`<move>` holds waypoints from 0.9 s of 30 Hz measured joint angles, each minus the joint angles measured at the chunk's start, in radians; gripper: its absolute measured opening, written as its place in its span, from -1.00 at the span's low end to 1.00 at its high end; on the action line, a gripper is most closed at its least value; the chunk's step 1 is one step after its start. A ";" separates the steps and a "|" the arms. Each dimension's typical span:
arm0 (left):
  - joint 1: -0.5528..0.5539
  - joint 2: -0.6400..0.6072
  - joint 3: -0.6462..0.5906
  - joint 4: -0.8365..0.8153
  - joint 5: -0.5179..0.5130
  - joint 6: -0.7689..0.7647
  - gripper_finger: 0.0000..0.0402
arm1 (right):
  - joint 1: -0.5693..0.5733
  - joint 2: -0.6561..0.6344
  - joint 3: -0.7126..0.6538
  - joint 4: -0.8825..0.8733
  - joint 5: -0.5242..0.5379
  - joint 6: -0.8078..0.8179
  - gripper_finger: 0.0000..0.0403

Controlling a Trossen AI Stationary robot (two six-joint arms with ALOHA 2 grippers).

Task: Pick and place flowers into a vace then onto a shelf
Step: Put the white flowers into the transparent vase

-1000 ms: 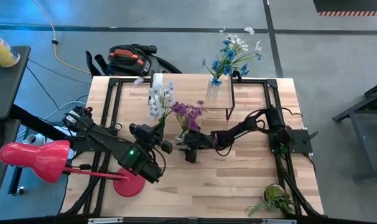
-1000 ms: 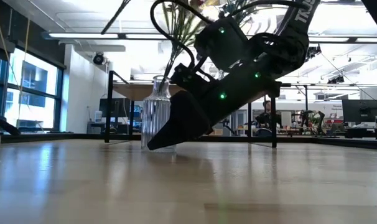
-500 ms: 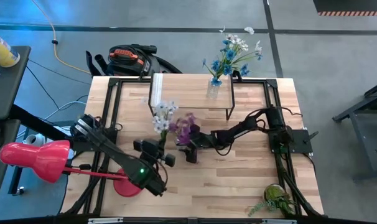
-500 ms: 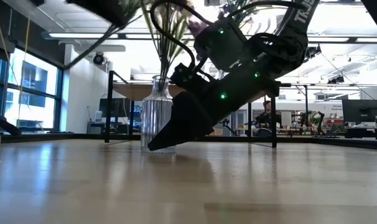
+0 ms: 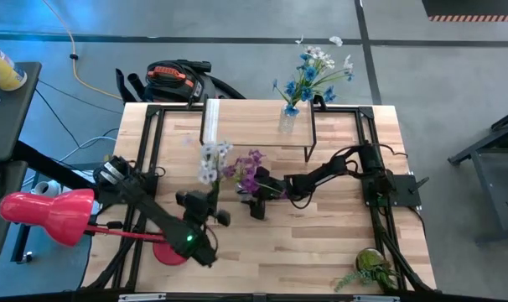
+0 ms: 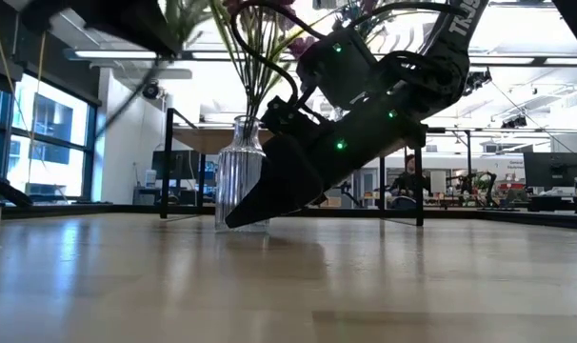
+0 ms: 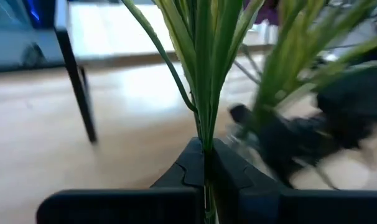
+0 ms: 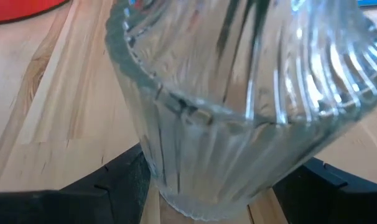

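So I've got a bunch of white flowers (image 5: 210, 159) pinched in my left gripper (image 7: 204, 163), fingers closed tight on the thin green stems, hanging over the table (image 5: 321, 252) just beside the vase (image 6: 239, 176). My right gripper (image 5: 256, 201) has its fingers either side of that vase near the base, steadying it at mid-table; looks like contact from the wrist view, and I'd call it closed on the glass. Purple flowers (image 5: 252, 169) are already in there. Another vase with blue and white flowers (image 5: 308, 75) already sits on the shelf (image 5: 254, 134) at the far edge.

What worries me: the vase neck is narrow and already crowded, so if I come down a bit off-center the stem ends will catch the rim and bend, or push the vase over. Also the leaves fan out wide, so they could snag on the purple bunch and drag it out. And glass is slick, so my right gripper could slip if the vase gets shoved sideways.

Materials-wise: vase is clear ribbed glass, vertical flutes, flared lip, probably top-heavy once full. Stems are skinny, plasticky and springy, with long blade-like leaves. Table is smooth butcher block, shelf is light wood on thin black legs.
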 joint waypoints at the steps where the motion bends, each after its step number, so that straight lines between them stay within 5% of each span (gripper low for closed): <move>1: 0.016 -0.002 -0.015 -0.001 -0.007 0.021 -0.78 | 0.000 0.000 0.000 0.001 -0.007 0.001 0.38; 7: 0.124 -0.005 -0.073 -0.001 -0.042 0.134 -0.78 | 0.010 0.000 0.000 -0.008 -0.008 -0.022 0.38; 18: 0.207 -0.035 -0.075 0.026 -0.423 0.008 -0.79 | 0.013 0.000 0.000 -0.018 -0.004 -0.046 0.38; 27: 0.222 -0.054 -0.076 0.118 -0.425 0.001 -0.77 | 0.013 0.001 0.000 0.003 -0.016 -0.046 0.38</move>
